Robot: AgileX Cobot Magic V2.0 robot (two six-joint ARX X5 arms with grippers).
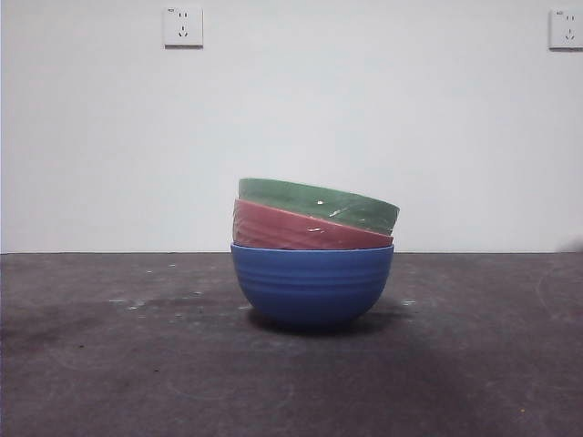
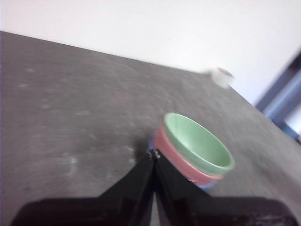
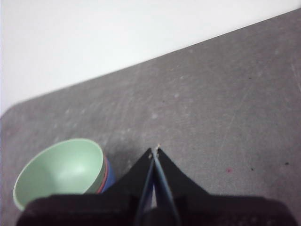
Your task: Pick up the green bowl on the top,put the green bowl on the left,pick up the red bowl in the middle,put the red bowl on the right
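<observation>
This looks like a bare test room or lab bench rather than a home. A plain white wall (image 1: 291,118) fills the background in the front view, with one white power socket (image 1: 183,27) at about 11 o'clock and a second socket (image 1: 566,29) at about 2 o'clock. Below it runs a dark grey table (image 1: 109,346), scuffed and flecked with pale marks. The only household things are three stacked bowls (image 1: 312,255) at the centre.
</observation>
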